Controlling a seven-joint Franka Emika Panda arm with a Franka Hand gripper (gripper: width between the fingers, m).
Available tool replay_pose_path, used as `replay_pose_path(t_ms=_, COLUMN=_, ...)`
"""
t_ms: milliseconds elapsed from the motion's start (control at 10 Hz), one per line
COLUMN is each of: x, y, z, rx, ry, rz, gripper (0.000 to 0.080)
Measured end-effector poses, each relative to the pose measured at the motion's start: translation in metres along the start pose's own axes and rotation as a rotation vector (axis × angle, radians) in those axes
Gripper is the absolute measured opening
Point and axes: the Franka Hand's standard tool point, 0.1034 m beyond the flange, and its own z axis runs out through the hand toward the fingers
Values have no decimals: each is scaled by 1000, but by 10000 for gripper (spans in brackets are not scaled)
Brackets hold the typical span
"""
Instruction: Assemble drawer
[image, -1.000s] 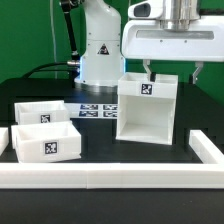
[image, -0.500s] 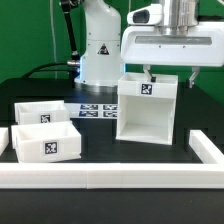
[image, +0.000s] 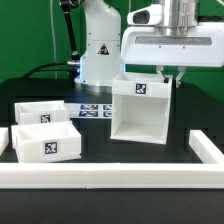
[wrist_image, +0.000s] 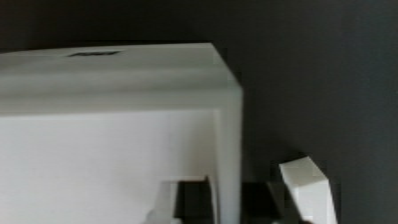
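Note:
The drawer's tall white box shell (image: 140, 112) stands on the black table, open side toward the camera, with a tag on its top front. My gripper (image: 172, 78) is over its upper corner at the exterior view's right. The fingers straddle that side wall, one inside and one outside, shut on it. In the wrist view the shell (wrist_image: 116, 130) fills most of the picture, with one finger (wrist_image: 302, 192) outside the wall. Two shallow white trays, one behind (image: 40, 112) and one in front (image: 45, 142), sit at the exterior view's left.
The marker board (image: 95, 108) lies between the trays and the shell. A long low white rail (image: 110, 178) runs along the front, with an end piece at the exterior view's right (image: 205, 148). The robot base (image: 98, 50) stands behind.
The fingers have closed from wide apart onto the shell's side wall. The shell has slid a little toward the exterior view's left.

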Motion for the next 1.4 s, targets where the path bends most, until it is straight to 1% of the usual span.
replay_pose_path(t_ms=600, x=1, y=0, z=0, rx=0, ry=0, rz=-7, gripper=36)
replay_pose_path(t_ms=700, x=11, y=-1, z=-1, rx=3, ry=-2, rz=-32, gripper=37)
replay_pose_path(t_ms=800, x=24, y=-4, z=-1, rx=11, ry=0, rz=-47, gripper=38)
replay_pose_path(t_ms=900, x=37, y=-7, z=-1, rx=14, ry=0, rz=-64, gripper=38)
replay_pose_path(t_ms=1200, x=81, y=-17, z=-1, rx=34, ry=29, rz=-99, gripper=38)
replay_pose_path(t_ms=1400, x=104, y=-25, z=-1, rx=47, ry=52, rz=-99, gripper=38)
